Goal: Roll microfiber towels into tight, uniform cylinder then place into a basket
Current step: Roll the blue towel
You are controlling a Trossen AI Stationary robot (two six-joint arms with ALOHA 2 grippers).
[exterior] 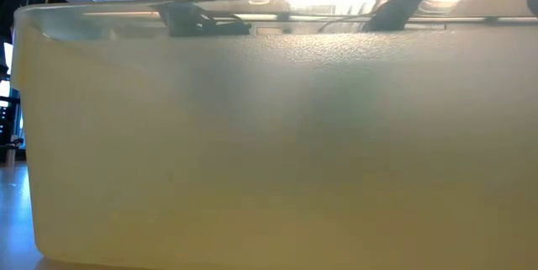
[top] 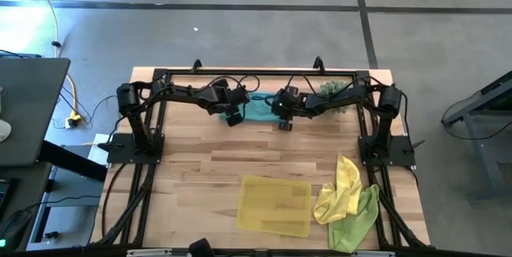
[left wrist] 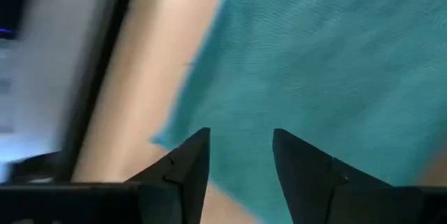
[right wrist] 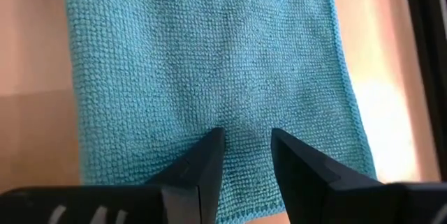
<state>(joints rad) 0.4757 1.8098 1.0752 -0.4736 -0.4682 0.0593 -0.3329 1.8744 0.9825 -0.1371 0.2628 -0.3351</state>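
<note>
Claws (left wrist: 241, 155) parted over teal towel (right wrist: 209, 63) edge.

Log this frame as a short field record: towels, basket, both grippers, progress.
teal towel: spread flat on the table's far side, between the two grippers, not rolled
yellow towel: crumpled at the near right, right of the basket
lime green towel: crumpled beside the yellow towel, nearer the table's front edge
basket: near centre of the table, no towel inside
left gripper: open, over the teal towel's edge
right gripper: open, low over the teal towel
progress: no towel rolled or placed yet
</note>
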